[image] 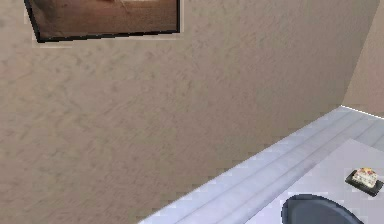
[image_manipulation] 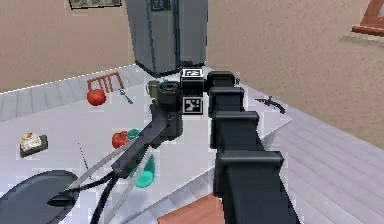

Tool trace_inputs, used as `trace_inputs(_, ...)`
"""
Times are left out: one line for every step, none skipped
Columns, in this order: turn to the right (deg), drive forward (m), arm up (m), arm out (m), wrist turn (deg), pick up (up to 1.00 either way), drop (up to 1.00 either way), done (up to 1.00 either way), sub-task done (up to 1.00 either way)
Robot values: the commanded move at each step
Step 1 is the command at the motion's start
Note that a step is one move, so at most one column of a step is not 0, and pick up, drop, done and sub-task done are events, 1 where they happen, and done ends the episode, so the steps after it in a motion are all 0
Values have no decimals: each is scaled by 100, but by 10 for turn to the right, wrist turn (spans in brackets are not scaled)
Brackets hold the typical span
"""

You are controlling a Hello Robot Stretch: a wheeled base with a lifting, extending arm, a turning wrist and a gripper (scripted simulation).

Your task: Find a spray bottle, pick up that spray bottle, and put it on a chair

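Arm side view shows you the gripper (image_manipulation: 118, 165) by a teal thing (image_manipulation: 146, 173), red end toward the picture's top; you cannot tell if the jaws hold it.

Framed pic (image: 105, 18) on wall – pale countertop (image: 250, 178) w/ red round thing (image_manipulation: 96, 97), dark pan (image: 320, 212)

- A counter (image_manipulation: 40, 110) runs along a wall (image: 150, 110), below a framed picture (image: 105, 18).
- A tall cabinet (image_manipulation: 170, 35) stands at its far side.
- On it, a small dish (image_manipulation: 33, 143) lies behind a pan (image_manipulation: 35, 192), the gripper (image_manipulation: 90, 205) just right of the pan.
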Motion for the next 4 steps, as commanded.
trace_inputs(0,0,0,0,450,0,0,0,0)
trace_inputs(0,0,0,0,450,0,0,0,0)
trace_inputs(0,0,0,0,450,0,0,0,0)
trace_inputs(0,0,0,0,90,0,0,0,0)
